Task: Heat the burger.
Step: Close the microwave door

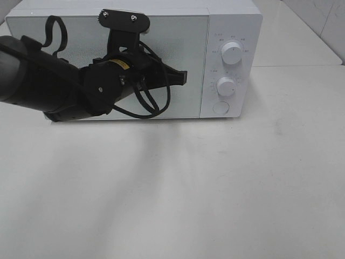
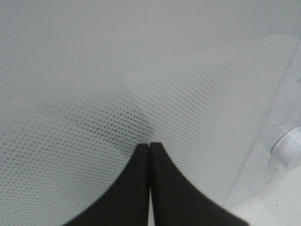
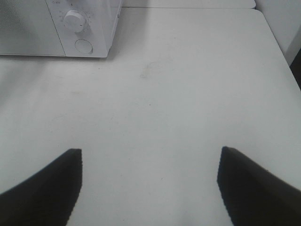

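Note:
The burger is out of view. A white microwave (image 1: 232,32) stands at the back of the table with its dotted glass door (image 1: 186,43) shut. My left gripper (image 1: 183,77) is shut with nothing in it, its tips at the door's right part, close to the control panel. In the left wrist view the closed fingertips (image 2: 149,146) sit right at the dotted door (image 2: 94,122). My right gripper (image 3: 149,153) is open and empty above the bare table, well away from the microwave (image 3: 89,33). The exterior high view does not include it.
Two white knobs (image 1: 232,53) (image 1: 226,86) and a round button (image 1: 221,107) sit on the microwave's right panel. The white table (image 1: 178,183) spreads in front. The black left arm (image 1: 43,81) with looped cables crosses the door's left half.

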You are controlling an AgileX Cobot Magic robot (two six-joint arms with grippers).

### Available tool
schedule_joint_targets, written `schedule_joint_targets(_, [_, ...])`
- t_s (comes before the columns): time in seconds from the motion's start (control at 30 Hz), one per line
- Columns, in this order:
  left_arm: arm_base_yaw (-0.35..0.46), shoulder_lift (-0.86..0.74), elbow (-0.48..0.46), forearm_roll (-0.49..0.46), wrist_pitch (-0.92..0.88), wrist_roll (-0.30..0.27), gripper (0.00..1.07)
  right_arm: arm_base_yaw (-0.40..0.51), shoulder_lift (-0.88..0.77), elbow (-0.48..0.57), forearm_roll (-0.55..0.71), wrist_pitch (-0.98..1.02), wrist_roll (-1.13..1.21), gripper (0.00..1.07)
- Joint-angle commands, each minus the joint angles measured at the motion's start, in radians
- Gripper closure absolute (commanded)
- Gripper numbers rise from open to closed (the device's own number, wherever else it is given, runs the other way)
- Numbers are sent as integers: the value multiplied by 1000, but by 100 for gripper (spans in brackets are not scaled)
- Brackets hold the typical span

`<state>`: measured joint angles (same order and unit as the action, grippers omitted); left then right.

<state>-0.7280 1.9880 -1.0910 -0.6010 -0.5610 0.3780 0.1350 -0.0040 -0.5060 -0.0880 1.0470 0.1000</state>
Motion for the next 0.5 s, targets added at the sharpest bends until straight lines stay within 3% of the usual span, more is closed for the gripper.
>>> schedule_joint_targets(0.03, [-16, -56, 32, -36, -60, 0, 107, -7, -27, -1, -4, -11, -9, 31])
schedule_joint_targets(0.23, [-60, -123, 110, -34, 11, -2, 107, -7, -27, -1, -4, -11, -9, 31])
schedule_joint_targets(0.3, [-65, -182, 123, -33, 190, -2, 107, -7, -27, -1, -4, -11, -9, 31])
schedule_joint_targets(0.43, [-64, -217, 123, -21, 341, 0, 105, -7, -27, -1, -4, -11, -9, 31])
schedule_joint_targets(0.5, [-64, -252, 123, 5, 484, 1, 98, -7, -27, -1, -4, -11, -9, 31])
